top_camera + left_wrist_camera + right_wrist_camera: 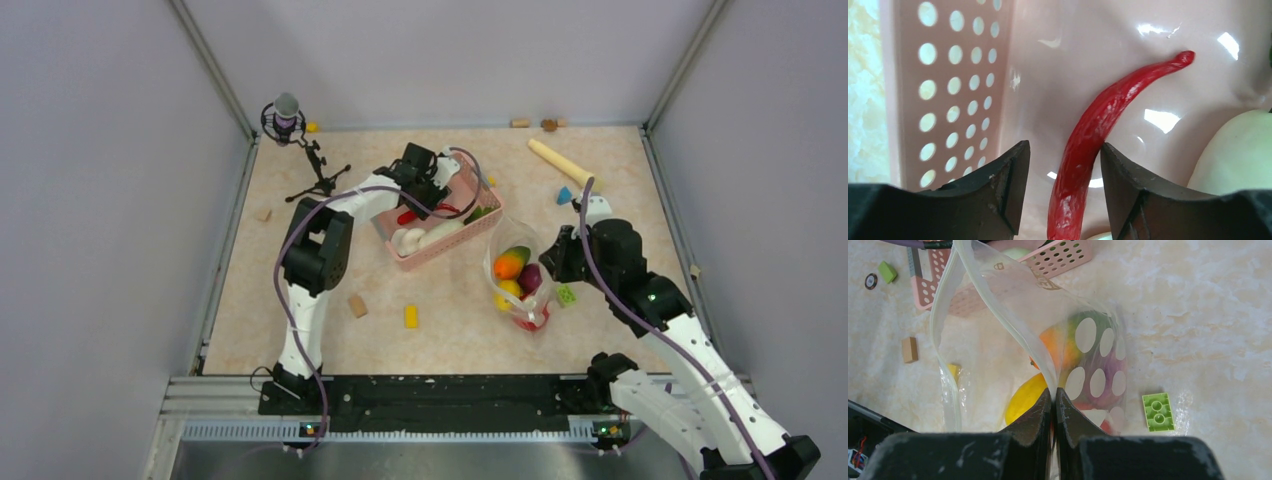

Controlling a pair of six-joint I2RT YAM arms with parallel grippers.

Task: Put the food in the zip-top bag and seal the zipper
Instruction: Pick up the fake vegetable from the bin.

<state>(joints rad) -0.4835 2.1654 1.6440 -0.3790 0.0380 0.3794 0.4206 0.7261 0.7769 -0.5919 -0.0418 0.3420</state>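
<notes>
1. The left gripper (1063, 150) is down in the pink basket (948, 100), its jaws spread, one on each side of the red chili (1108, 105). I can't tell if either touches it.
2. The chili lies flat on the basket floor. In the wrist view its long axis runs from between the fingers up to the right, and the thin curled tip is away from the gripper.
3. The top view only gives a red sliver by the left gripper (418, 175). It also shows white pieces (415, 238) at the basket's near end.
4. The right gripper (1054, 392) is pressed together, pinching the bag (998, 300) at its zipper (993, 302) edge.
5. The bag (515, 285) sits right of the basket. It runs near to far, with the mouth at the far end toward the basket.
6. Inside it are an orange-green mango (511, 262), a yellow mango (508, 292) and a purple onion (531, 277).
7. A green block (1158, 411) lies just right of the bag.
</notes>
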